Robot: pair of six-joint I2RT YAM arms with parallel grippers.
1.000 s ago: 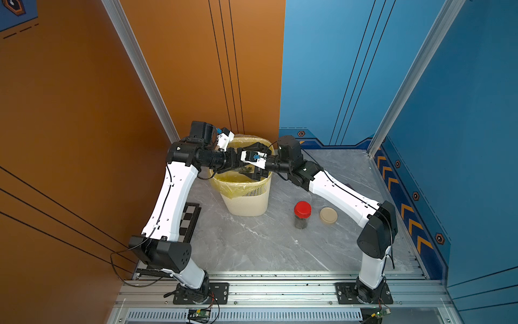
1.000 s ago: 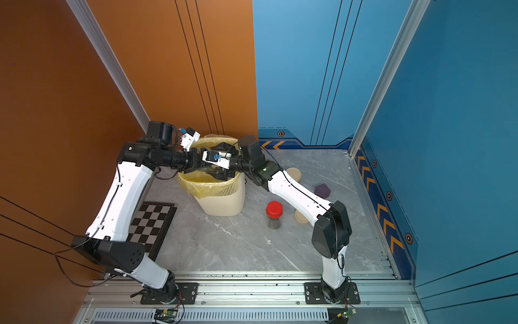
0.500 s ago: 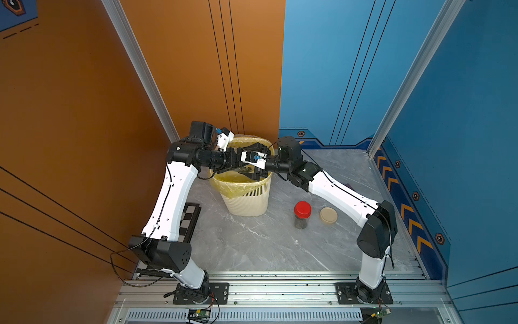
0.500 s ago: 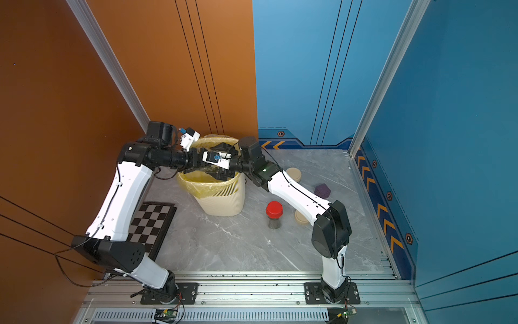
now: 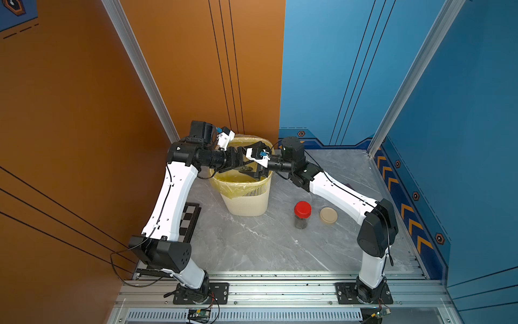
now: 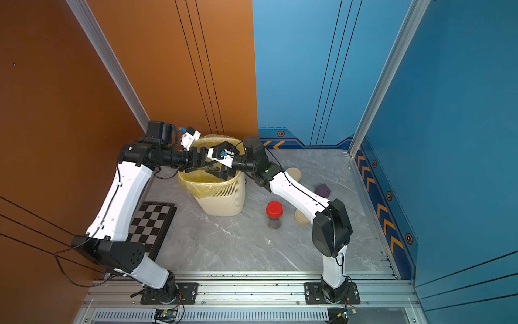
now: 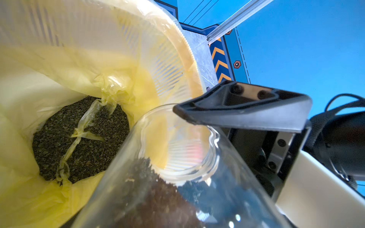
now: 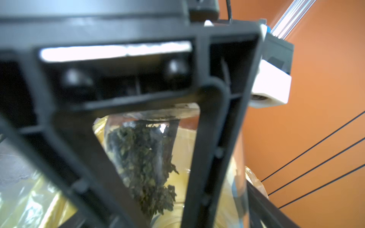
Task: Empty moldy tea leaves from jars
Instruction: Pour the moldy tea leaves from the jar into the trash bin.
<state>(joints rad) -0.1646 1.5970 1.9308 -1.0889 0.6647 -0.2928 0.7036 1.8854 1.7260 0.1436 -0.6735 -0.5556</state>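
Jaws of the left gripper (image 5: 238, 165) clamp a lidless glass jar (image 7: 177, 199), held sideways over the cream bin (image 5: 246, 202), with tea leaves (image 8: 144, 158) inside. The right gripper (image 5: 256, 169) sets one finger (image 7: 237, 112) at the jar's mouth; whether it grips cannot be told. A red-lidded jar (image 5: 302, 214) stands right of the bin, beside a beige lid (image 5: 328, 215).

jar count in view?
2. One open jar tilted over the bin, in the left pincer; red-lidded jar upright on the table.

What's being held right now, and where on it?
Left gripper grips the glass jar around its body, away from the mouth. Right gripper at its mouth: hold unclear.
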